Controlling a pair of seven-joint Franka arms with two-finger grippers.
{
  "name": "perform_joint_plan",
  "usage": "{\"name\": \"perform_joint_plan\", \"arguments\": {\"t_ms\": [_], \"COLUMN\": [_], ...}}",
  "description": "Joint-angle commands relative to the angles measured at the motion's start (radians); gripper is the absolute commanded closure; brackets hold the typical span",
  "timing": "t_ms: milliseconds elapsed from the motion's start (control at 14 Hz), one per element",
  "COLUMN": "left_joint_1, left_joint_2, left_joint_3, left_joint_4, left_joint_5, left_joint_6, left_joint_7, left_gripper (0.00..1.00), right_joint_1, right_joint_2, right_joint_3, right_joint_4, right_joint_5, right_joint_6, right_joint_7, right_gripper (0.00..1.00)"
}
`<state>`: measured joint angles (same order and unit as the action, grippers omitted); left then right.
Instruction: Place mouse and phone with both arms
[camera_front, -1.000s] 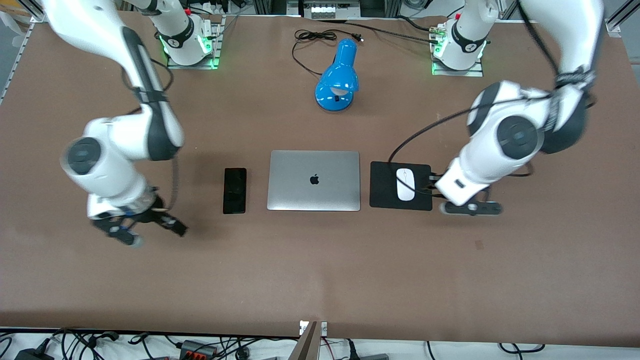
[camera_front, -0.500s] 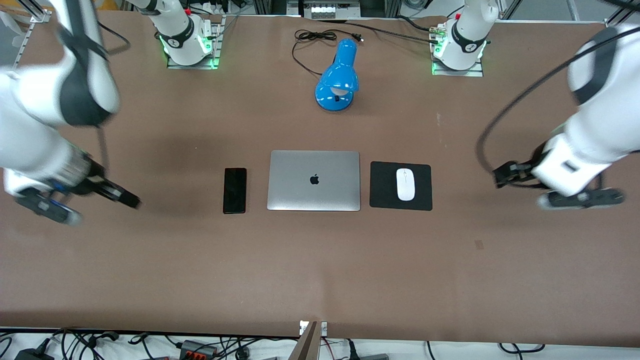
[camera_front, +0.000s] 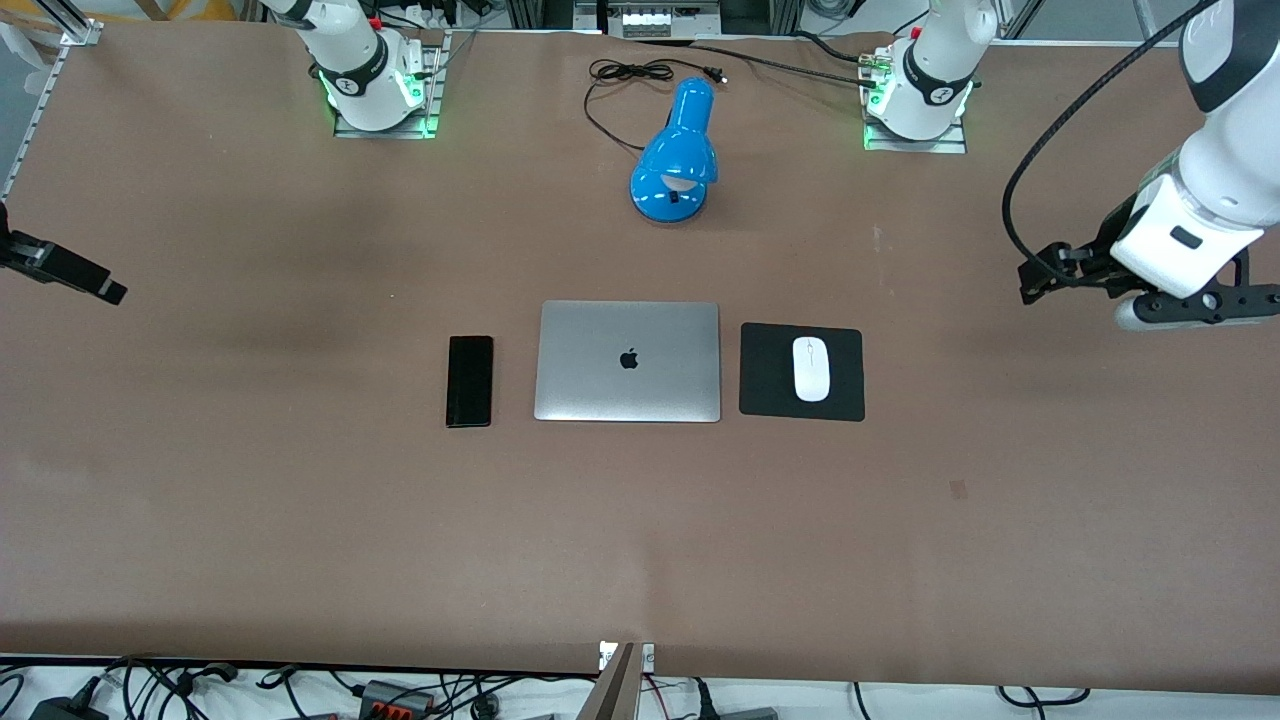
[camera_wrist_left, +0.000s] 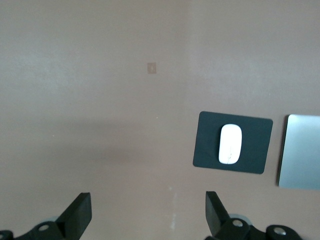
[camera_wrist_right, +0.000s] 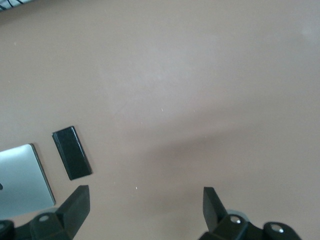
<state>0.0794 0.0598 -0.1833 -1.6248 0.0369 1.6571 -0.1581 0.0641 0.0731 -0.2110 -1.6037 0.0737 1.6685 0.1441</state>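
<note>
The white mouse (camera_front: 811, 369) lies on a square black pad (camera_front: 768, 372), beside the closed silver laptop (camera_front: 628, 361) toward the left arm's end. The black phone (camera_front: 469, 381) lies flat beside the laptop toward the right arm's end. My left gripper (camera_front: 1045, 272) is open and empty, raised over bare table near the left arm's end. Its wrist view shows the mouse (camera_wrist_left: 230, 144) on the pad (camera_wrist_left: 255, 137), apart from the gripper (camera_wrist_left: 148, 215). My right gripper (camera_front: 62, 268) is at the table's edge, mostly out of the front view. Its wrist view shows it open (camera_wrist_right: 145, 210) and the phone (camera_wrist_right: 72, 152) apart from it.
A blue desk lamp (camera_front: 677, 152) lies on the table between the two arm bases, with its black cord (camera_front: 620, 80) coiled by it. The laptop's edge shows in both wrist views, left (camera_wrist_left: 300, 158) and right (camera_wrist_right: 22, 180).
Both arms have swung up and outward, away from the phone and the mouse pad, toward their own ends of the table. The phone, laptop and mouse have not moved.
</note>
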Motion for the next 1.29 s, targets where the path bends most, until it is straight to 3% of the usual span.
{"name": "perform_joint_plan", "arguments": {"t_ms": [0,214,357,500,714,1214], "left_joint_1": [0.02,0.025,0.03,-0.125,-0.037,-0.043], "left_joint_2": [-0.025,-0.025,-0.061,-0.103,-0.109,-0.094], "left_joint_3": [-0.01,0.001,0.028,0.192,0.108,0.101], "left_joint_4": [0.012,0.028,-0.004,-0.071,-0.086,-0.07], "left_joint_5": [0.0,-0.014,-0.052,-0.046,-0.046,-0.046], "left_joint_6": [-0.086,-0.109,-0.079,-0.021,0.0,-0.008], "left_joint_7": [0.091,0.098,0.104,0.123,0.187,0.184], "left_gripper": [0.0,0.0,0.0,0.0,0.0,0.0], "right_joint_1": [0.003,0.037,0.046,0.045,0.036,0.033], "right_joint_2": [-0.016,-0.047,-0.082,-0.078,-0.046,-0.045], "right_joint_3": [0.013,0.03,0.03,0.03,0.027,0.025], "right_joint_4": [-0.016,-0.045,-0.102,-0.098,-0.052,-0.051], "right_joint_5": [-0.003,-0.128,-0.138,-0.135,-0.124,-0.123], "right_joint_6": [-0.036,-0.017,0.026,0.023,0.022,0.019], "right_joint_7": [-0.001,0.002,0.0,-0.015,-0.014,-0.014], "right_gripper": [0.0,0.0,0.0,0.0,0.0,0.0]}}
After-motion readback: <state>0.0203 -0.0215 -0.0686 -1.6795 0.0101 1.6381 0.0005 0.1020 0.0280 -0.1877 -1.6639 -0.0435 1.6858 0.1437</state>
